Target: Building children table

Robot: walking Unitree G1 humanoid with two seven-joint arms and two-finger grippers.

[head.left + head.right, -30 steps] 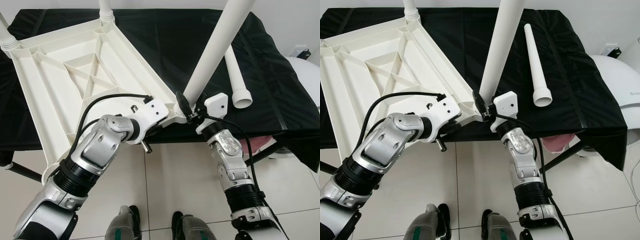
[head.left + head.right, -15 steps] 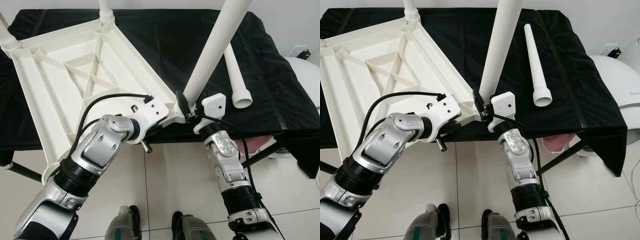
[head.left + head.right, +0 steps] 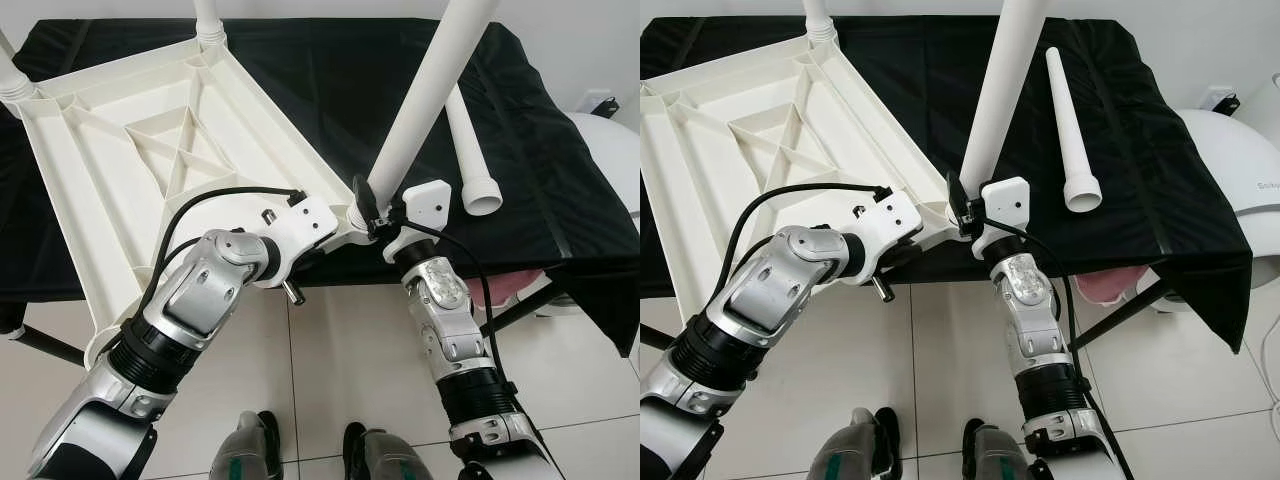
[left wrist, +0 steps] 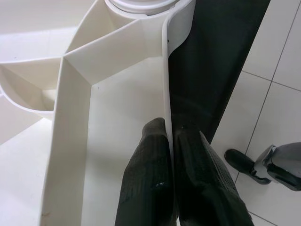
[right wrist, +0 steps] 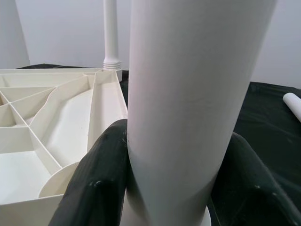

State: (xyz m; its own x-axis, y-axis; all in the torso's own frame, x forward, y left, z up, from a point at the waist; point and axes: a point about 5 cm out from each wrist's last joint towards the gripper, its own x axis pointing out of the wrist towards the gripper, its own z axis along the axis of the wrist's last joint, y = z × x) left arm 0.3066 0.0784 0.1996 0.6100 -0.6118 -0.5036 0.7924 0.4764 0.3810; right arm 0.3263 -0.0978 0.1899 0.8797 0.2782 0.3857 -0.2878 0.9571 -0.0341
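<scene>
Black cloth covers the work table (image 3: 300,60); on it lies the upturned white tabletop (image 3: 150,150). Left gripper (image 4: 170,141) is pinched shut on its near rim. Right gripper (image 5: 174,188) clasps the standing leg (image 3: 425,95) just above the corner socket. A spare leg (image 3: 1070,130) lies further right. Risk: a slanted leg may jam or cross-thread.

My left tool (image 4: 169,165) reaches forward on a bent arm, its two black fingers pinched together. My right tool (image 5: 174,188) stretches ahead on a near-straight arm, fingers (image 5: 94,188) clamped either side.
</scene>
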